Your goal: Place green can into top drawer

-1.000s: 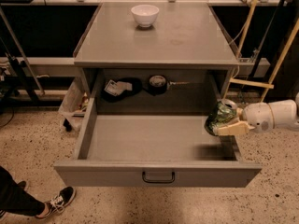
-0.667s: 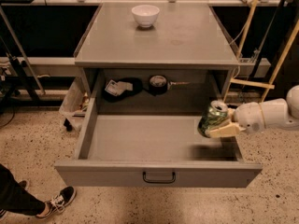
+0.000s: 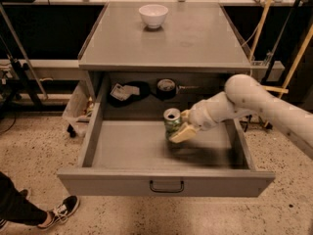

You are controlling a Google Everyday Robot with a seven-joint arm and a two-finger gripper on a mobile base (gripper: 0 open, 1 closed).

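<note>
The top drawer [image 3: 166,182] is pulled wide open, with its grey front panel and small black handle [image 3: 167,186] facing me. My gripper [image 3: 180,128] reaches in from the right on a white arm [image 3: 259,104] and is shut on the green can [image 3: 171,122]. The can is upright, with its silver top up, held over the middle of the drawer's floor, slightly right of centre. I cannot tell whether its base touches the floor.
A white bowl [image 3: 153,15] stands at the back of the grey tabletop [image 3: 195,40]. A dark bag [image 3: 124,91] and a tape roll [image 3: 166,87] lie inside the drawer, at its back. A person's shoe [image 3: 58,212] is at the lower left floor.
My gripper has carried the green can leftward from the drawer's right wall to over the middle of the drawer.
</note>
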